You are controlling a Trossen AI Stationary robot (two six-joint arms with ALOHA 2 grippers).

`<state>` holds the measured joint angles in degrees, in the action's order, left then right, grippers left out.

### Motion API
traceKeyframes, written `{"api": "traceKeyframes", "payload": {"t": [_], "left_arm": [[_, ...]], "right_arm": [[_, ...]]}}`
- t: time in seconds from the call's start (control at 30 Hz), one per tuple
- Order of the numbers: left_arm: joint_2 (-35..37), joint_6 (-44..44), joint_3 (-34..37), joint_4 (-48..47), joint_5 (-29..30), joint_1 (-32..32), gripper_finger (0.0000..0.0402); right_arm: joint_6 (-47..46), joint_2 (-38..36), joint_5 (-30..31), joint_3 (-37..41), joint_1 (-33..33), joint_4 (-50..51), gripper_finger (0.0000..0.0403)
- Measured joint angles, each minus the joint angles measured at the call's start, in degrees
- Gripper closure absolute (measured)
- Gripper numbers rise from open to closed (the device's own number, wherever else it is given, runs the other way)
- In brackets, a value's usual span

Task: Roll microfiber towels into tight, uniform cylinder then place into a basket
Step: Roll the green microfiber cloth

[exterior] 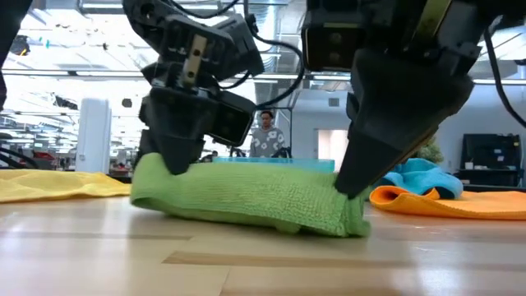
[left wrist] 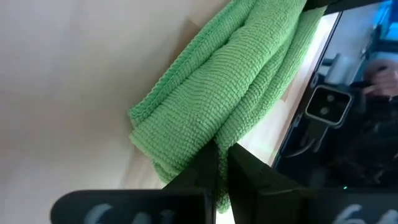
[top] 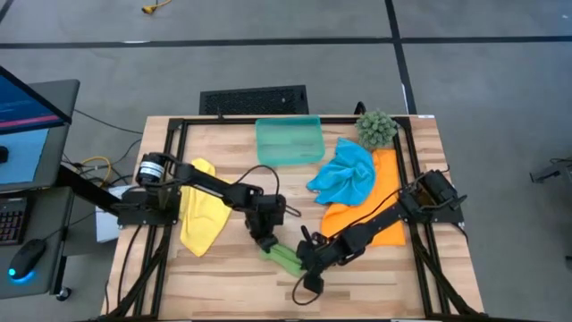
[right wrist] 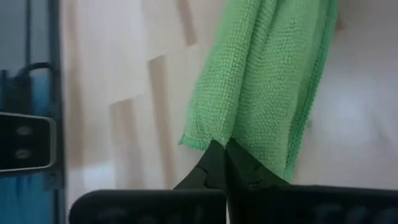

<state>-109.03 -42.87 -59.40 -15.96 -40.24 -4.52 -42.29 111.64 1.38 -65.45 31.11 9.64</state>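
The bright green towel [top: 284, 258] is rolled into a thick roll and lies on the wooden table near its front edge; it also shows in the low view [exterior: 246, 196]. My left gripper [top: 265, 241] is shut on the roll's left end. My right gripper [top: 309, 261] is shut on its right end. The yellow towel [top: 201, 215] lies flat at the left. The sky blue towel [top: 344, 174] lies crumpled on the orange towel [top: 371, 215] at the right. The teal basket [top: 289, 140] stands at the far middle. My left gripper pinches the roll's left end [left wrist: 205, 140] between its two shut fingers, coming from above and pointing down. The fingertips [exterior: 177, 160] sink into the cloth; several layers lie between them. The roll lies on the table. My right gripper pinches the roll's right end [right wrist: 217, 134] at its edge between its two shut fingers, slanting down from the table's right. The fingertips [exterior: 352, 182] press into the cloth at that end. The roll rests on the table, roughly level.
A spiky green plant ball [top: 376, 128] sits at the far right corner. A black metal frame [top: 179, 125] runs around the table's edges. Bare wood [top: 223, 277] lies along the front edge, near the roll.
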Motion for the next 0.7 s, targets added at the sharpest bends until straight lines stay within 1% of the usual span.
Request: {"api": "traceKeyframes", "payload": {"t": [0.1, 0.2, 0.33, 0.5, 0.53, 0.6, 0.7], "left_arm": [[0.0, -0.4, 0.0, -0.7, -0.8, 1.7, 0.0395], [0.0, -1.1, 0.0, -0.9, -2.8, 3.3, 0.0395], [0.0, -1.5, 0.0, -1.0, -2.7, 4.6, 0.0395], [0.0, -4.5, 0.0, -1.1, -0.2, 5.7, 0.0395], [0.0, -4.9, 0.0, -1.2, 0.4, 5.8, 0.0395], [0.2, -5.8, 0.3, -3.1, 2.2, 6.1, 0.0395], [0.3, -6.5, 0.1, -4.3, 4.8, 6.1, 0.0395]], "right_arm": [[-0.6, 0.0, -0.3, -0.1, -0.7, 1.7, 0.0393], [1.9, 0.0, -0.9, 0.0, -0.9, 1.2, 0.0394], [3.2, 0.0, -1.1, 0.0, -1.0, 0.8, 0.0391], [3.5, 0.0, -1.1, 0.1, -1.0, 1.2, 0.0373], [3.6, 0.0, -1.5, 0.1, -1.0, 1.5, 0.0369], [3.6, 0.1, -4.4, 0.4, -0.7, 2.8, 0.0360], [3.7, 0.3, -4.9, 0.4, 0.1, 3.0, 0.0346]]}}
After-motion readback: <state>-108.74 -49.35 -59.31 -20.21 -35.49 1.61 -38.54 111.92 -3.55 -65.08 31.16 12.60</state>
